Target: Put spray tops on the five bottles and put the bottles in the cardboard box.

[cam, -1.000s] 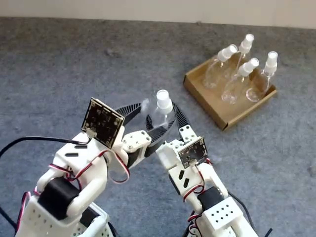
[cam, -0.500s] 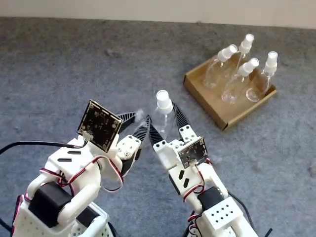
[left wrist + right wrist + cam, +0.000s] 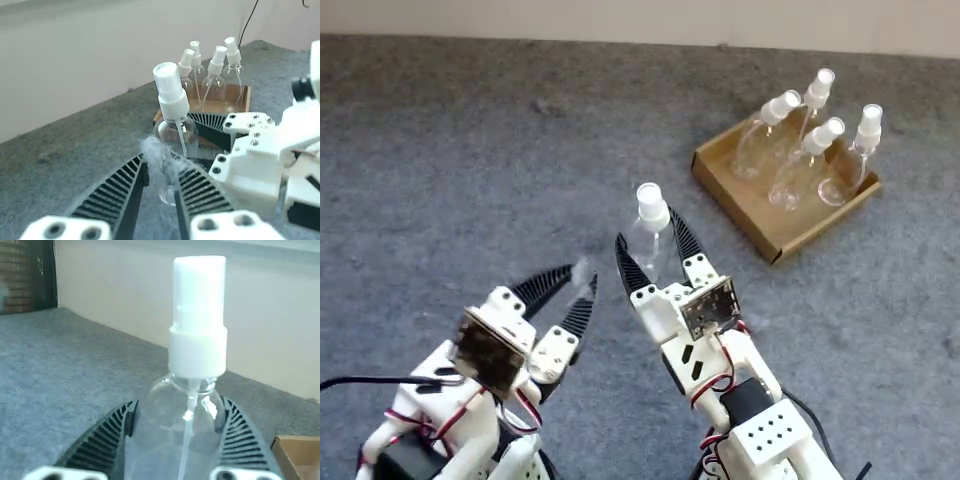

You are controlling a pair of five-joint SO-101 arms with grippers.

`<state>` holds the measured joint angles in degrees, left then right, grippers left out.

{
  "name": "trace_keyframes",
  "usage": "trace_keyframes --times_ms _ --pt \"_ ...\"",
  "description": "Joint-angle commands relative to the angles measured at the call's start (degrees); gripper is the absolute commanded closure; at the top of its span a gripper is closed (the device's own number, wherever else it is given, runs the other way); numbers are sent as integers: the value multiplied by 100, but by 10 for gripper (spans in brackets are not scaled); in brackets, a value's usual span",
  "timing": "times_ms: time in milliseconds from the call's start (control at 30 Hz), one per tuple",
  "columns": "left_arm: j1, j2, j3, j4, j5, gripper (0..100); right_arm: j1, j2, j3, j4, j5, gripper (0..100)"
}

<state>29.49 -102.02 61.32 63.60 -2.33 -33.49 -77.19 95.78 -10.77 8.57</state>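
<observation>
The right gripper (image 3: 178, 410) clamps a clear plastic bottle with white spray top (image 3: 649, 228), upright above grey carpet (image 3: 470, 150). The left gripper (image 3: 580, 278) gapes empty nearby. 4 similar bottles (image 3: 802, 150) sit in the brown cardboard box (image 3: 722, 184).

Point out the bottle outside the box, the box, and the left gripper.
bottle (image 3: 186, 421), right wrist view, clear body.
box (image 3: 734, 211), high view, near wall.
left gripper (image 3: 582, 275), high view, midway between fingertips.

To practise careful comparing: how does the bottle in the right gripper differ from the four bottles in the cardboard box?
The gripped bottle is outside the cardboard box; the four bottles stand inside it. The gripped bottle is clamped by the right gripper; the four bottles are free. All are clear, upright, with white spray tops.
</observation>
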Motion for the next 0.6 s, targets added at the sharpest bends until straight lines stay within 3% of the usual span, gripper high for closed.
trace_keyframes --times_ms 0,567 --pt "48 -312 541 -26 -343 995 -22 -75 725 303 35 850" --pt "66 -215 848 114 -343 995 4 -75 725 295 35 850"
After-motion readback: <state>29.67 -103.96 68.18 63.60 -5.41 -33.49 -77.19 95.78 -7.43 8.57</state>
